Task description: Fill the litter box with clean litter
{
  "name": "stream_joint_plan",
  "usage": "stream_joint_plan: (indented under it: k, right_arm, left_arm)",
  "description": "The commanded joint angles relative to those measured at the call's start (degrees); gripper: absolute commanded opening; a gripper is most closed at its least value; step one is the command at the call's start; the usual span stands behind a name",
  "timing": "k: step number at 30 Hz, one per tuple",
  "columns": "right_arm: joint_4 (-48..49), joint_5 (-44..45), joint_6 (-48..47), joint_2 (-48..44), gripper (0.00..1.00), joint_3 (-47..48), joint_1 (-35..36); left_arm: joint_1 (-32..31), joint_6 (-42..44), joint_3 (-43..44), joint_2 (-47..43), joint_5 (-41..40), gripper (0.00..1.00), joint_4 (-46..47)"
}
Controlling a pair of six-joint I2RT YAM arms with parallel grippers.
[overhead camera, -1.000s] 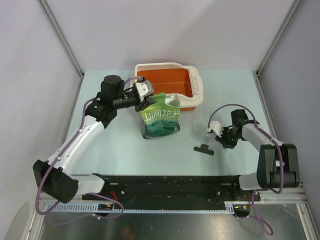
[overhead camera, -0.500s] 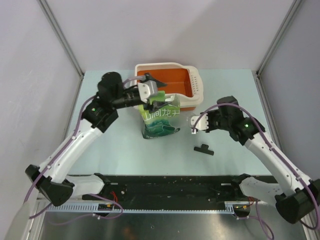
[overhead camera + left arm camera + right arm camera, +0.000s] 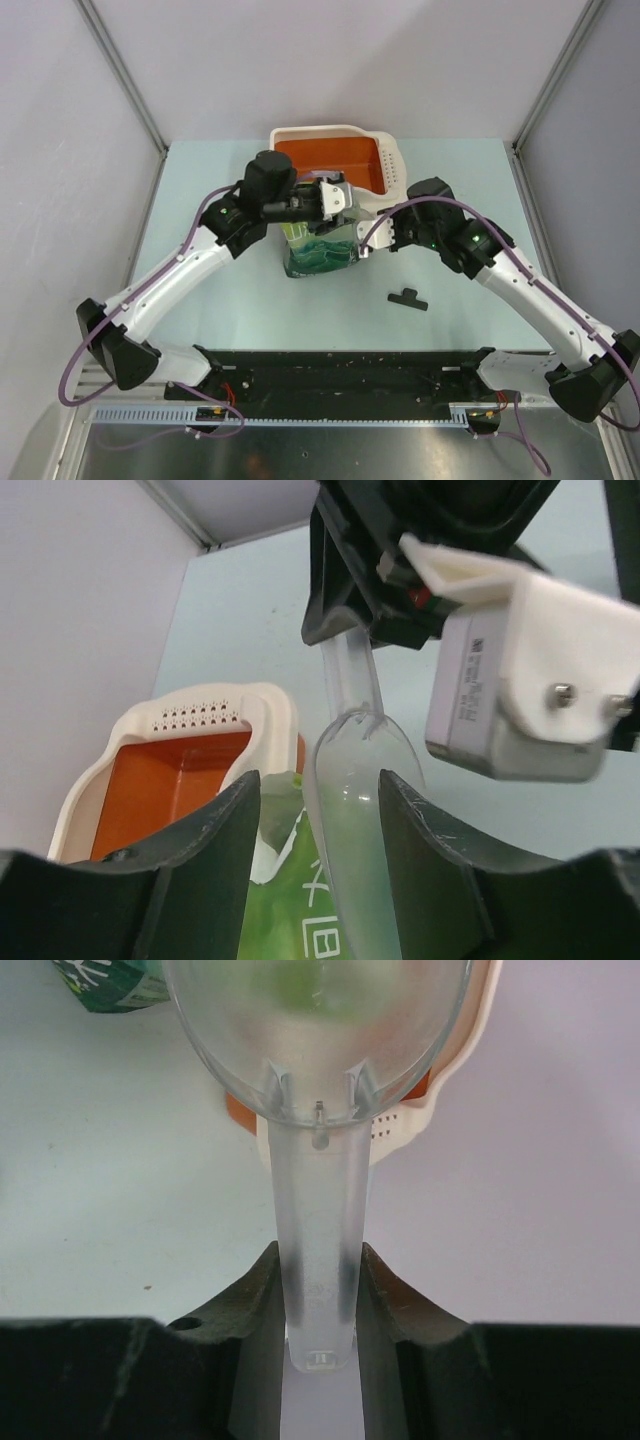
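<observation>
The litter box [image 3: 392, 165], orange inside with a cream rim, stands at the back centre; it also shows in the left wrist view [image 3: 190, 715] and the right wrist view [image 3: 445, 1080]. No loose litter shows. A green pouch [image 3: 318, 252] stands upright in front of it. My left gripper [image 3: 335, 203] hangs over the pouch top, jaws apart [image 3: 318, 780]. My right gripper [image 3: 383, 240] is shut [image 3: 318, 1300] on the handle of a clear, empty plastic scoop [image 3: 315, 1040]. The scoop bowl [image 3: 360, 810] reaches between my left fingers [image 3: 200, 860], above the pouch [image 3: 285, 910].
A small black clip [image 3: 407, 298] lies on the pale table in front of the right arm. Grey walls close in the table at the back and on both sides. The two arms meet over the pouch.
My right arm has swung left from the table's right side, carrying the scoop to the pouch top. My left gripper has shifted right over the pouch mouth.
</observation>
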Motion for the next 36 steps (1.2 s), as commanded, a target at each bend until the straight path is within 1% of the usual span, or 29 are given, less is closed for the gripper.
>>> stream_joint_plan:
  k: [1, 3, 4, 5, 6, 9, 10, 11, 12, 13, 14, 15, 16, 17, 18, 19, 20, 21, 22, 23, 24, 25, 26, 27, 28, 29, 30, 33, 36]
  right_arm:
    - [1.1, 3.0, 0.0, -0.1, 0.0, 3.6, 2.0]
    - [1.0, 3.5, 0.1, 0.0, 0.0, 4.2, 2.6]
    - [1.1, 3.5, 0.3, 0.0, 0.0, 4.5, 2.8]
    - [1.0, 3.5, 0.6, 0.1, 0.0, 5.1, 3.1]
    - [1.3, 3.4, 1.1, 0.0, 0.0, 5.4, 3.1]
    - [0.9, 2.0, 3.2, 0.2, 0.0, 6.6, 2.5]
    - [1.0, 1.6, 5.0, 0.1, 0.0, 6.7, 2.3]
    - [1.5, 0.2, 6.3, 0.0, 0.0, 6.8, 1.9]
    - [2.0, -1.1, 8.7, 0.0, 0.05, 7.8, 0.3]
    - [1.6, -4.9, 11.2, 0.3, 0.13, 9.1, -0.9]
    - [0.9, -7.0, 17.5, 0.9, 0.25, 10.9, -2.6]
    - [-1.6, -9.6, 21.3, 3.1, 0.53, 13.1, -6.8]
    - [-3.8, -16.6, 24.8, 5.0, 0.63, 20.2, -10.3]
    - [-6.1, -20.4, 33.0, 7.1, 0.68, 24.0, -13.3]
    - [-10.1, -24.3, 36.9, 11.6, 0.73, 28.8, -19.6]
    - [-11.7, -32.5, 41.4, 13.8, 0.75, 36.1, -22.7]
    - [-12.7, -36.1, 45.6, 15.7, 0.76, 39.7, -25.1]
    - [-13.2, -39.4, 54.3, 18.8, 0.78, 42.0, -27.9]
    - [-12.7, -45.9, 58.4, 19.9, 0.79, 44.5, -32.2]
    - [-11.6, -49.1, 62.3, 20.6, 0.79, 44.4, -34.5]
    - [-8.0, -52.0, 71.3, 20.9, 0.8, 43.9, -36.1]
    - [-5.3, -58.2, 75.4, 21.0, 0.81, 42.6, -39.9]
    - [-2.3, -61.1, 80.3, 20.9, 0.81, 39.2, -41.2]
    - [4.6, -63.1, 89.1, 20.6, 0.83, 36.9, -42.5]
    - [8.7, -66.0, 94.5, 19.5, 0.84, 34.5, -44.8]
    - [16.8, -67.2, 98.9, 18.9, 0.86, 28.9, -45.6]
    - [19.0, -67.6, 103.3, 18.1, 0.87, 27.0, -46.2]
    - [20.9, -67.5, 103.2, 15.4, 0.87, 22.7, -45.6]
    - [21.9, -65.4, 103.8, 13.7, 0.88, 20.7, -43.0]
  left_arm:
    - [-2.2, 3.6, 2.3, 3.4, -8.6, 0.55, -2.8]
    - [-2.8, 3.5, 4.3, 4.8, -11.1, 0.51, -3.9]
    - [-2.8, 3.5, 4.8, 5.3, -11.6, 0.45, -4.4]
    - [-3.0, 3.3, 5.5, 6.1, -12.2, 0.42, -4.5]
    - [-3.1, 3.3, 5.7, 6.4, -13.0, 0.33, -4.7]
    - [-3.2, 4.0, 5.4, 7.0, -13.7, 0.15, -4.9]
    - [-3.2, 4.2, 5.2, 7.1, -14.2, 0.0, -4.9]
    - [-3.1, 4.3, 4.5, 7.0, -14.2, 0.0, -4.9]
    - [-3.0, 4.2, 4.0, 6.6, -14.1, 0.0, -4.9]
    - [-2.8, 3.7, 3.7, 6.5, -12.9, 0.0, -4.8]
    - [-2.1, 1.8, 3.5, 6.3, -12.1, 0.0, -4.8]
    - [-1.8, 0.8, 3.7, 6.4, -11.7, 0.0, -4.8]
    - [-1.5, -0.1, 3.8, 6.3, -10.6, 0.0, -4.7]
    - [-0.8, -1.7, 4.0, 6.0, -10.1, 0.0, -4.5]
    - [-0.5, -2.4, 4.0, 5.5, -9.7, 0.0, -4.2]
    - [-0.4, -2.9, 4.0, 5.3, -9.3, 0.0, -3.2]
    - [0.1, -4.4, 3.9, 5.0, -8.9, 0.0, -2.7]
    - [0.2, -5.0, 3.8, 4.6, -8.5, 0.0, -2.0]
    - [0.4, -6.7, 3.3, 3.9, -8.4, 0.0, 0.0]
    - [0.8, -7.7, 3.0, 3.5, -8.1, 0.0, 1.3]
    - [0.9, -8.6, 2.6, 3.0, -8.0, 0.0, 4.0]
    - [1.1, -10.7, 1.8, 2.4, -7.7, 0.0, 5.4]
    - [1.6, -11.7, 1.6, 2.1, -7.7, 0.0, 6.5]
    - [1.8, -12.5, 1.3, 1.8, -7.8, 0.0, 9.0]
    - [2.0, -13.5, 0.1, 1.0, -8.2, 0.0, 10.5]
    - [1.9, -13.7, -0.6, 0.6, -9.4, 0.0, 11.9]
    - [1.9, -13.8, -1.3, 0.2, -10.5, 0.0, 14.8]
    - [2.0, -15.2, -2.8, 0.4, -12.7, 0.0, 18.7]
    - [1.9, -17.2, -1.8, 1.8, -12.2, 0.0, 20.7]
